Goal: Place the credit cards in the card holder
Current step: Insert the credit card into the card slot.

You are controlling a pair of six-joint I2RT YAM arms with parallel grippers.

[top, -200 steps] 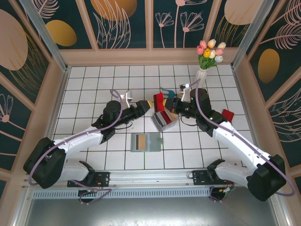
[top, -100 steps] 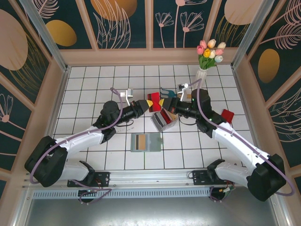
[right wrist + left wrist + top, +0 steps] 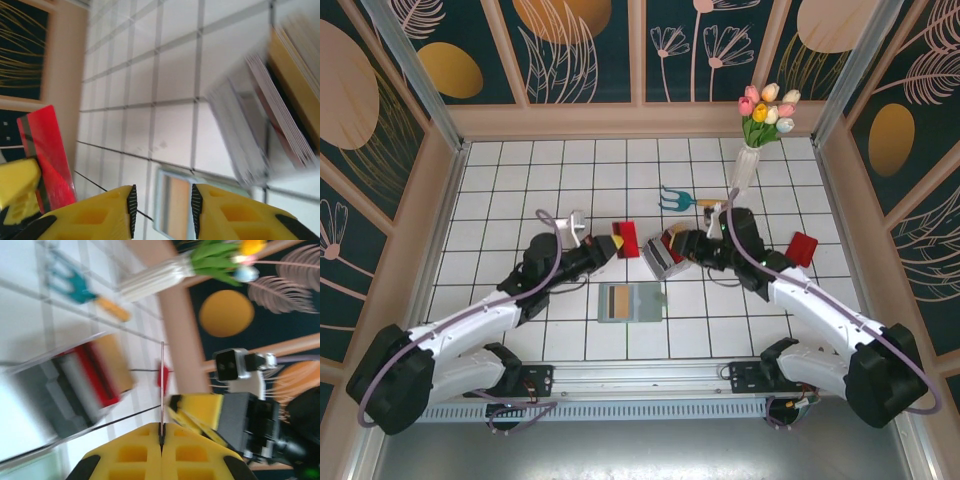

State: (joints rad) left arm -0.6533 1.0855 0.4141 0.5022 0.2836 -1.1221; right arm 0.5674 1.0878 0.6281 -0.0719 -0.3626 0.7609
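Left tool (image 3: 611,243): pads pressed together, clamped on a red credit card (image 3: 626,240). In its wrist view we see the card edge-on, a thin line rising from the closed pads.
Card holder (image 3: 630,302): flat on the worktop (image 3: 520,180), between the two arms and nearer the bases than the held card. Nothing touches it.
Grey tray (image 3: 663,256): just right of the held card, with more credit cards (image 3: 672,243) standing in it, red and beige among them.
Right tool (image 3: 685,244): close at the tray's right side; we cannot tell whether it touches. Pads apart, nothing between them.
Red object (image 3: 803,247): far right on the tiles, well apart from the holder.
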